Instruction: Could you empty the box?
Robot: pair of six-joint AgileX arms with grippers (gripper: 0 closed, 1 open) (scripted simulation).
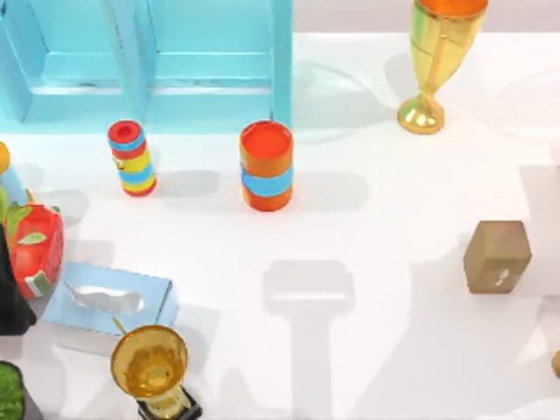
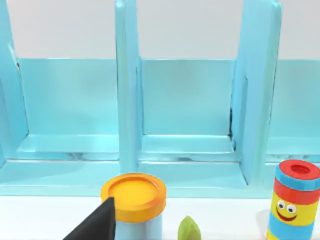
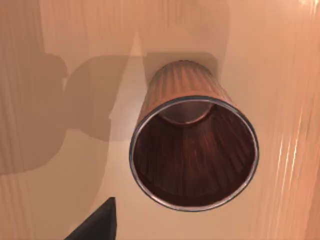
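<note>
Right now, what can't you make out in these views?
- Top view: objects at the left edge, the strawberry-like item and a green thing, are cut off by the frame.
- Top view: gold trophy has its bowl cropped at the top edge.
- Left wrist view: left hand is one dark finger at the picture's edge; open or shut unreadable.
- Right wrist view: same for the right hand's finger.

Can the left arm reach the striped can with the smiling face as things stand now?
Probably yes. The striped can stands free on the white table, in front of the blue shelf, on the left arm's side, with open space around it; the orange can stands apart.
</note>
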